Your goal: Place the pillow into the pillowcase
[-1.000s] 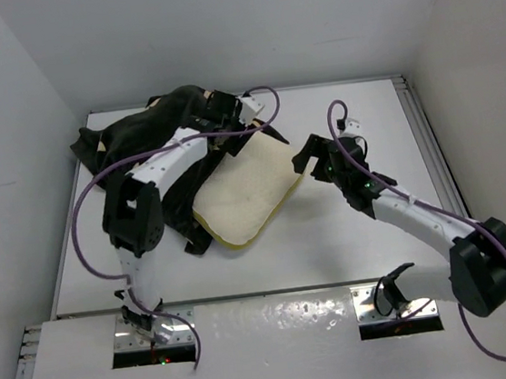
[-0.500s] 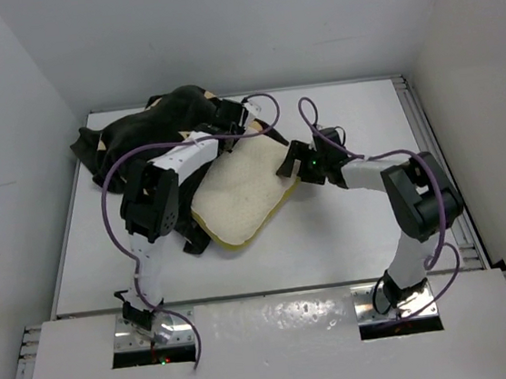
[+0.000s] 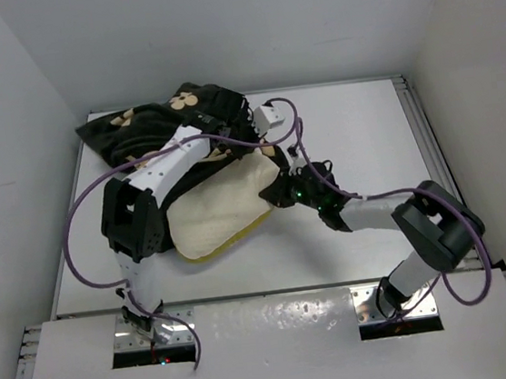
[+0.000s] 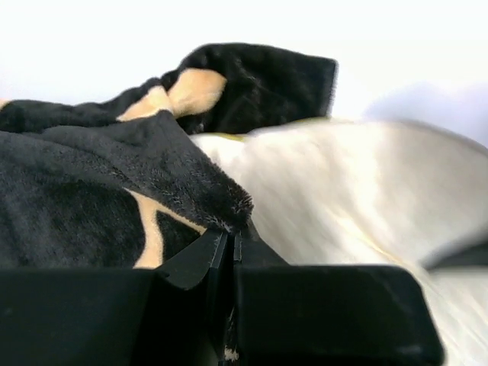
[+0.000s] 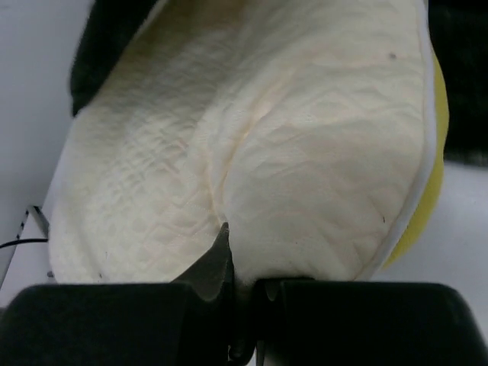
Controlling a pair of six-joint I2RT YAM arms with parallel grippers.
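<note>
Left wrist view: my left gripper [image 4: 234, 238] is clamped down on the rim of the pillowcase [image 4: 84, 206], with just a thin fold of black plush caught right at the fingertips. The rest of the pillowcase is bunched up beside and ahead of it, and the pillow [image 4: 343, 183] lies just past that fold.

Over on the other side, my right gripper [image 5: 238, 267] is closed on a small pinch of the pillow's cream cover at the end nearest the fingers. The whole pillow stretches away in front of it, yellow edge off to one side. From the top camera the pillow sits between my two grippers on the table [image 3: 364, 122], mostly out in the open. Its far end is tucked against the pillowcase, but I can't tell how much is actually inside, if any.

So I reckon I'm at the stuffing step, early on. How I'd play it: lift the left pinch up and away so the mouth gapes instead of lying flat, then feed the pillow in lengthwise with the right, leading corner first, low along the table. It's soft, so a long shove will probably just buckle it. Short pushes are better. Both grips are shallow, so yanking hard could pop the fabric free.
</note>
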